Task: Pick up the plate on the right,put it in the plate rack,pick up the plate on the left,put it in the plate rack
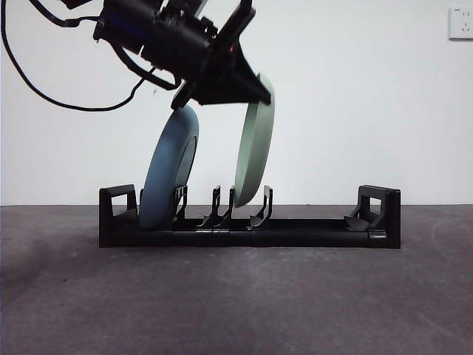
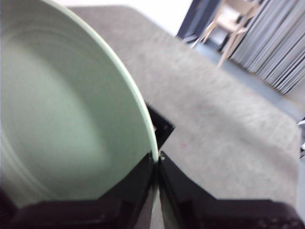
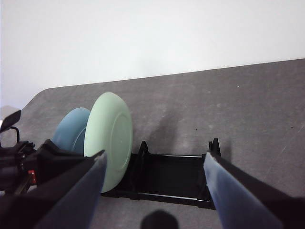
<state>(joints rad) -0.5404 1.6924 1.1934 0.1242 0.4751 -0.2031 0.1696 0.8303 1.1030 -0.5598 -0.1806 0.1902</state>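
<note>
The plate rack [image 1: 295, 233] stands across the grey table. A blue plate [image 1: 170, 170] leans in the rack's left slot. A pale green plate [image 1: 255, 148] hangs tilted, its lower edge down between the rack's middle prongs. My left gripper [image 1: 259, 92] is shut on the green plate's top rim. In the left wrist view the gripper [image 2: 157, 160] pinches the green plate [image 2: 62, 119] at its edge. My right gripper [image 3: 155, 157] is open and holds nothing, back above the rack [image 3: 176, 176], looking at the green plate [image 3: 112, 138] and the blue plate [image 3: 71, 136].
The left arm with its cables [image 1: 155, 37] reaches in from the upper left. A wall socket [image 1: 460, 22] sits at the top right. A chair [image 2: 233, 19] and curtains stand beyond the table. The rack's right half [image 1: 369, 214] holds no plate.
</note>
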